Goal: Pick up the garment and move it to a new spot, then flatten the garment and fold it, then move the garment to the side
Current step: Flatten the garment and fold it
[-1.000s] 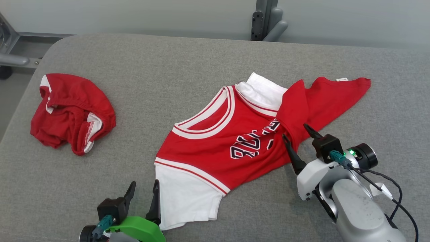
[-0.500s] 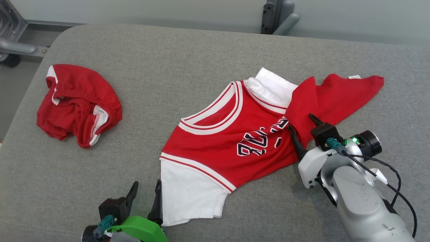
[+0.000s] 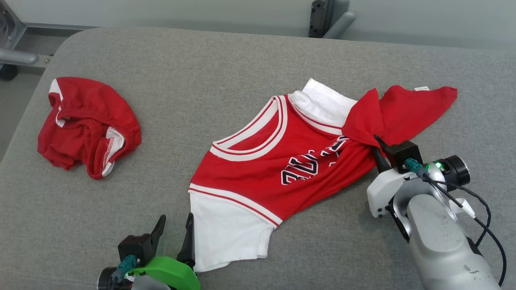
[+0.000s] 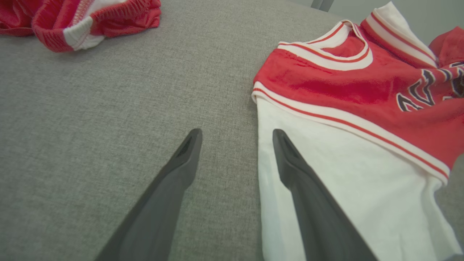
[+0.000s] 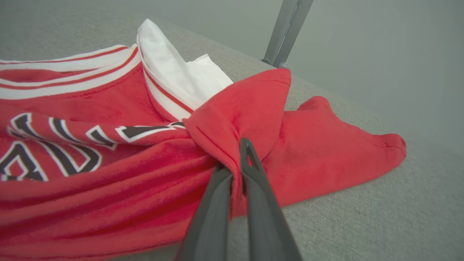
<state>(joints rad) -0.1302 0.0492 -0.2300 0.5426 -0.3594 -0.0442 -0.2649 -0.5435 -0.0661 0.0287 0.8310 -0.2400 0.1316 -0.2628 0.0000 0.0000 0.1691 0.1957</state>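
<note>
Your right gripper [image 5: 233,159] is pressed together on the red jersey [image 3: 282,161]. It pinches a bunched ridge of cloth where the red lower flap is turned back over the lettering. That looks like a sensible hold: the doubled cloth gives the thin fingers something to bite, and pulling from there should peel the flap open as you lift.

The jersey lies centre-right on the grey padded counter [image 3: 201,80], chest mostly flat, with creases running toward the pinch.

Your left gripper [image 4: 236,132] is spread wide and holds nothing. It straddles the edge of the white sleeve [image 4: 326,174], one finger over the sleeve and the other over bare counter. I judge it is placed to take that end so the jersey can be carried by two points. Whether it touches the cloth, I cannot tell.

The crumpled red shorts [image 3: 86,125] sit well apart on the left side.
</note>
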